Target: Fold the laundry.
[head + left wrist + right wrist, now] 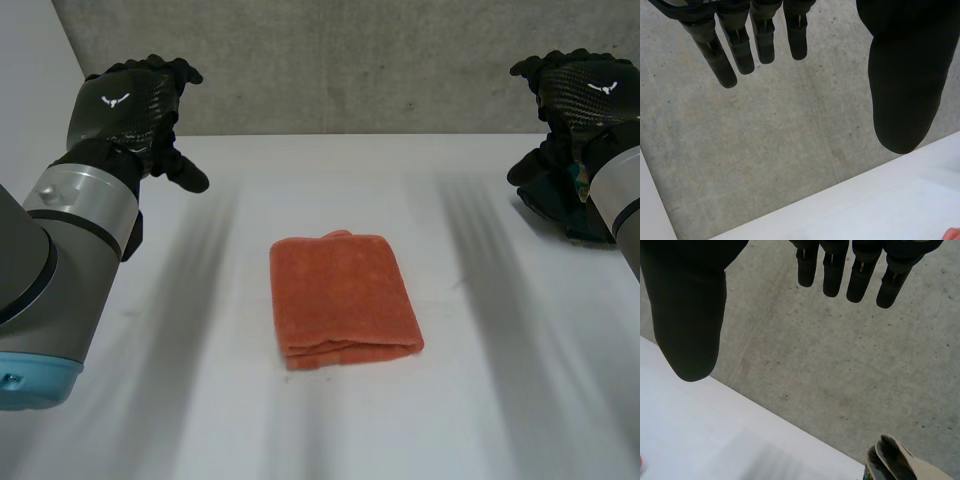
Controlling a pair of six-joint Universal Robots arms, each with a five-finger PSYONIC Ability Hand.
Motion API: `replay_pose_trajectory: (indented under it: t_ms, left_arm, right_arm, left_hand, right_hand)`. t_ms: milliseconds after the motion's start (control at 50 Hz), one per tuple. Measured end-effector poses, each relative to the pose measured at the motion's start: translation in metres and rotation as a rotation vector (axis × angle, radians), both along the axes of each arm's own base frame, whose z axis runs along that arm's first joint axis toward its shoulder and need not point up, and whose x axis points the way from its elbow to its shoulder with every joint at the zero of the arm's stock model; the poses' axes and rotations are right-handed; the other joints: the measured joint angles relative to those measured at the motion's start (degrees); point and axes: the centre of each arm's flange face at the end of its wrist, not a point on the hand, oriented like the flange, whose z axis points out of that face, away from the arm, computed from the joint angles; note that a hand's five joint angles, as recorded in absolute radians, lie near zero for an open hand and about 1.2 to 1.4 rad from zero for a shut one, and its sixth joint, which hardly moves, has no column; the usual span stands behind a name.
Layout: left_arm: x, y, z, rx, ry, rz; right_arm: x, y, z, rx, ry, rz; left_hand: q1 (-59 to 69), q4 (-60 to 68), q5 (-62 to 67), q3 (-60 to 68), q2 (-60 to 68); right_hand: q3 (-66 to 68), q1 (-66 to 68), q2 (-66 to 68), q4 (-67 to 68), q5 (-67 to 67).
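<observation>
The folded orange towel (343,298) lies flat at the middle of the white worktop (520,400), with its layered edges facing the robot. It is judged soft, light and limp, and not slippery: pinch a corner or edge through all layers. Its long axis runs near-to-far, slightly skewed. The left hand (128,105) and right hand (578,88) hover well apart from it, fingers straight, holding nothing.
</observation>
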Motion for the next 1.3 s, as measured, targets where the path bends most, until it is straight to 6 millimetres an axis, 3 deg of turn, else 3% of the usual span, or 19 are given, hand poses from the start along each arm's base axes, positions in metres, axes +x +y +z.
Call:
replay_pose_trajectory:
  t_ms: [100, 380, 480, 580, 680, 760, 980, 1300]
  left_arm:
    - [0.0, 0.0, 0.0, -0.001, 0.0, 0.0]
    - [-0.005, 0.003, 0.002, -0.006, -0.006, -0.051]
    - [-0.018, 0.009, 0.004, -0.012, -0.026, -0.209]
    - [-0.029, 0.015, 0.005, -0.02, -0.042, -0.352]
    - [-0.036, 0.017, 0.003, -0.02, -0.053, -0.418]
    - [-0.041, 0.014, -0.004, -0.003, -0.06, -0.435]
    - [-0.054, 0.002, -0.022, 0.038, -0.076, -0.467]
    - [-0.074, 0.013, -0.02, 0.018, -0.078, -0.581]
  right_arm:
    - [0.0, 0.0, 0.0, -0.002, 0.003, 0.0]
    - [0.005, 0.006, -0.003, 0.034, 0.057, 0.05]
    - [0.014, 0.026, -0.03, 0.191, 0.231, 0.19]
    - [0.034, 0.053, -0.074, 0.35, 0.348, 0.361]
    - [0.062, 0.082, -0.11, 0.338, 0.359, 0.48]
    - [0.075, 0.093, -0.129, 0.283, 0.33, 0.51]
    - [0.093, 0.097, -0.176, 0.25, 0.323, 0.472]
    - [0.102, 0.086, -0.2, 0.217, 0.333, 0.447]
  left_hand:
    - [-6.1, -6.0, -7.1, -5.4, -5.5]
    - [-6.5, -6.5, -7.5, -5.8, -6.1]
    - [-6.5, -6.5, -7.5, -5.8, -6.1]
    - [-6.5, -6.5, -7.5, -5.8, -6.1]
    - [-6.5, -6.5, -7.5, -5.8, -6.1]
    - [-6.5, -6.5, -7.5, -5.8, -6.1]
    - [-6.5, -6.5, -7.5, -5.8, -6.1]
    - [-6.5, -6.5, -7.5, -5.8, -6.1]
  right_hand:
    - [-5.1, -3.9, -4.4, -5.1, -6.5]
    - [-5.4, -3.9, -4.5, -5.4, -6.6]
    - [-5.4, -3.9, -4.5, -5.4, -6.6]
    - [-5.4, -3.9, -4.5, -5.4, -6.6]
    - [-5.4, -3.9, -4.5, -5.4, -6.6]
    - [-5.4, -3.9, -4.5, -5.4, -6.6]
    - [-5.4, -3.9, -4.5, -5.4, -6.6]
    - [-5.4, -3.9, -4.5, -5.4, -6.6]
